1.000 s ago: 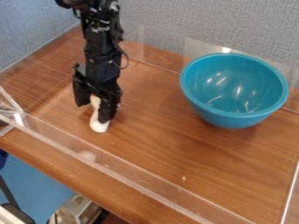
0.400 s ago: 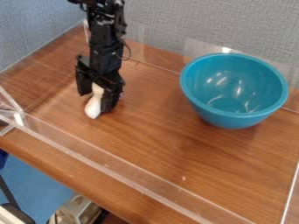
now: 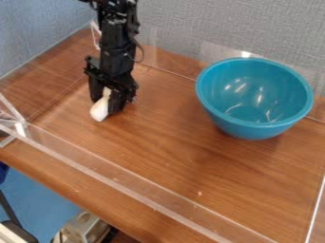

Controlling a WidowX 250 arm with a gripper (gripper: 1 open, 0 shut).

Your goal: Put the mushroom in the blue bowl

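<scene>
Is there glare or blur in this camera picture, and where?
Camera view: white glare spots inside the bowl; the clear wall in front shows bright edges; the hand and mushroom look soft, small and low in detail; the table is evenly lit.

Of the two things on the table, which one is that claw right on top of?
The mushroom, the small cream-white piece at the left, sits between the gripper fingers. The blue bowl stands apart at the right, empty.
</scene>
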